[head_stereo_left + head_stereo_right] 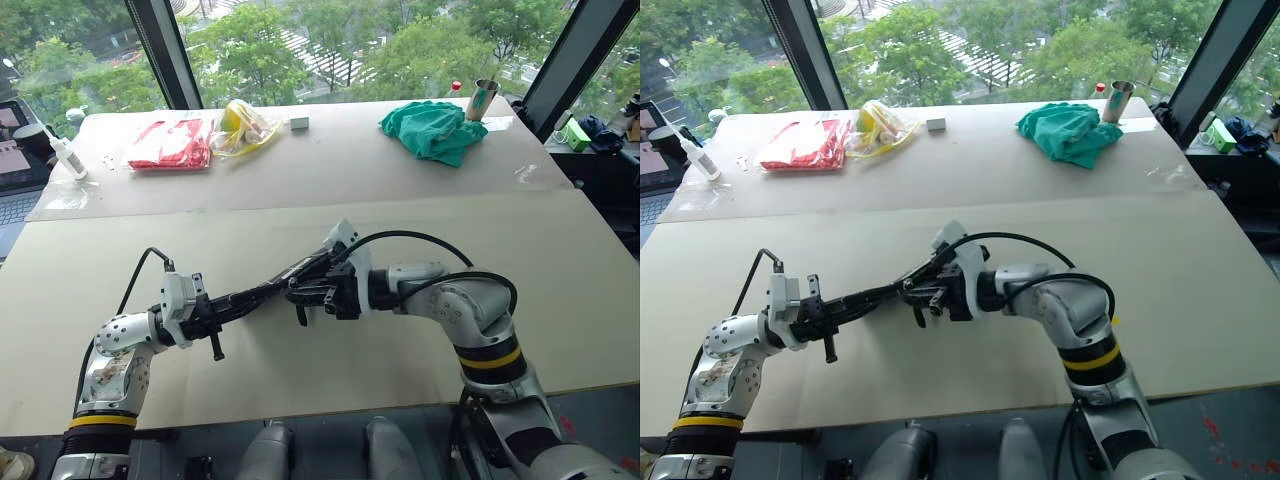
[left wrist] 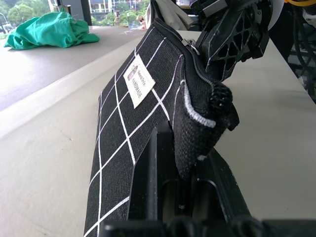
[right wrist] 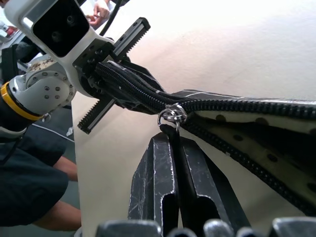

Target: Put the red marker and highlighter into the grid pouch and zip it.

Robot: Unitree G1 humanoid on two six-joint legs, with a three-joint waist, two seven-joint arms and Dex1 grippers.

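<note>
Both of my grippers are clamped on the grid pouch [image 2: 133, 113], which hangs between them above the table [image 1: 420, 230]. My left gripper [image 1: 222, 311] pinches one end of it, and my right gripper [image 3: 174, 143] has its fingers closed on the zipper pull cord [image 3: 172, 129]. Beyond that puller the zipper gapes apart, showing the pale dotted lining.

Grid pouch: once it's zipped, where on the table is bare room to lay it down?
The near table is bare to the right of the right gripper, and to the left beyond the left gripper holding the grid pouch. The far edge is crowded: red packet, yellow bag, green cloth, metal cup.
</note>
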